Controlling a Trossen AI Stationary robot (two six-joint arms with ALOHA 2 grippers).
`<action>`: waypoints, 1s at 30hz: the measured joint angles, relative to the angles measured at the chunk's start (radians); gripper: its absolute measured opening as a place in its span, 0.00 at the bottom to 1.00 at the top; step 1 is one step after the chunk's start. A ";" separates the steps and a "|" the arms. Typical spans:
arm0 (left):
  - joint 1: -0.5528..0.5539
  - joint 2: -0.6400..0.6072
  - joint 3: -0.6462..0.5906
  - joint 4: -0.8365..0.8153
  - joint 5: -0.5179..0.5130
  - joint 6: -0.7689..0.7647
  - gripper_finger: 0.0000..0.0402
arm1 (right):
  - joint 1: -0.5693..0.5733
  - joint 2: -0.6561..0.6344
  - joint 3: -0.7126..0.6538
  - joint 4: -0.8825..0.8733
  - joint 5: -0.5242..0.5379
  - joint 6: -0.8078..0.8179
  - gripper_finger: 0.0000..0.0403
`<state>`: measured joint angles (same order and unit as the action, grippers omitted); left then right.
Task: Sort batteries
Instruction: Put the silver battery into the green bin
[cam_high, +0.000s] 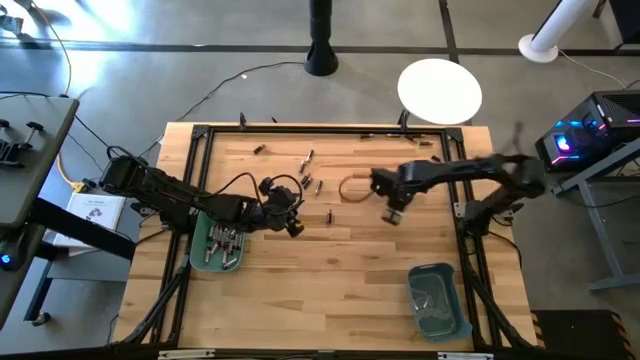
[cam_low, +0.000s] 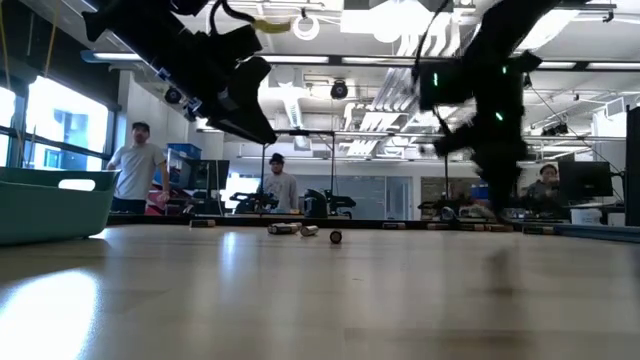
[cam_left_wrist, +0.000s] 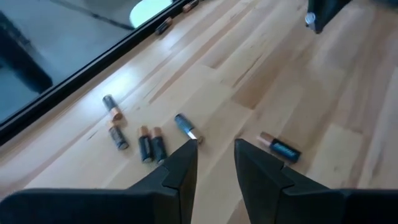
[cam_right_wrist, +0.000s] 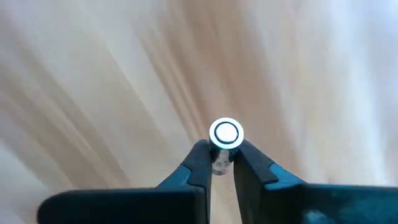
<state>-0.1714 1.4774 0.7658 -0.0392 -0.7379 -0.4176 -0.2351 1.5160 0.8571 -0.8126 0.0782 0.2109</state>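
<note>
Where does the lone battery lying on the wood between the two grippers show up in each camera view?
High view: lone battery, mid-table between the grippers.
Low view: the end-on dot beside the cluster.
Left wrist view: coppery-ended, just past the open left gripper.
Right wrist view: not in it; the right gripper pinches a held battery.
Shared landmark: battery cluster.

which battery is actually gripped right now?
The silvery battery end-on in the right pincer, lifted off the table. All others lie loose, including the blue one by the left pincer.
</note>
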 joint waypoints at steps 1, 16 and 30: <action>0.003 -0.002 0.000 -0.014 0.000 -0.008 0.26 | 0.000 -0.042 -0.015 0.104 -0.001 -0.008 0.06; 0.146 -0.005 -0.351 0.906 0.346 0.222 0.57 | -0.023 -0.055 -0.333 1.730 -0.228 -0.095 0.06; 0.194 -0.005 -0.327 1.080 0.457 0.441 0.57 | -0.030 0.221 -0.026 1.829 -0.500 -0.080 0.06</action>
<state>0.0223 1.4727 0.4386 1.0412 -0.2812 0.0230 -0.2652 1.7373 0.8308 1.0166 -0.4215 0.1308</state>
